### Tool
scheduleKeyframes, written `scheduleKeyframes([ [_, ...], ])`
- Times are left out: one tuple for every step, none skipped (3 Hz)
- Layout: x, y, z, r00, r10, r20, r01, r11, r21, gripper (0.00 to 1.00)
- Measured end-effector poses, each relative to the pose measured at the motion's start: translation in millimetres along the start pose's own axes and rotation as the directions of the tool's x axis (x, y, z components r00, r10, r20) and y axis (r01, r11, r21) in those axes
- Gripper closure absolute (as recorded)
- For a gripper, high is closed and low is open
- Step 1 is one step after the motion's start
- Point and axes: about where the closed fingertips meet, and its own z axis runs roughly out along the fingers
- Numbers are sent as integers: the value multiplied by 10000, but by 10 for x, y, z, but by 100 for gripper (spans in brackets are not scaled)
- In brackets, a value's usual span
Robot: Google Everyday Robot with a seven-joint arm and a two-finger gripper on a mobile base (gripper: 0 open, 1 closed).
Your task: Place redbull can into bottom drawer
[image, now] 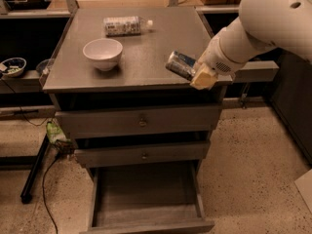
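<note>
Item 1. Tool (199, 73): pale tan fingers at the end of a white arm (258, 28) that enters from the upper right. It sits at the front right corner of the worktop (146, 57). It is closed around the redbull can.

Item 2. Redbull can (180, 65): slim, shiny silver with blue patches. It is gripped at its right end and lies tilted, with the free end pointing up and left. It is over the front right part of the worktop, close to the edge. Whether it touches the surface cannot be told.

Item 3. Bottom drawer (146, 194): the lowest of three grey drawers. It is pulled out towards the camera, showing a plain flat floor and a low front panel. The can is not in it.

Item 4. Middle drawer (144, 155) and top drawer (141, 121): each has a small round knob. The middle one stands slightly forward of the cabinet face.

Item 5. White bowl (103, 52): upright on the left half of the worktop, well apart from the can.

Item 6. Clear plastic bottle (124, 26): lies on its side near the back of the worktop, behind the bowl. It has a patterned label, and its white cap points right.

Item 7. Small dish (12, 66): sits on a low shelf to the left of the cabinet.

Item 8. Black cable (46, 189): runs across the speckled floor (253, 179) at lower left.
</note>
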Motion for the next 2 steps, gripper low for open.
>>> scheduleKeyframes([
  [-59,5,-16,10000,-7,-26,8,9998,214,100],
  [45,212,33,9999,110,49,-111,9994,320,100],
])
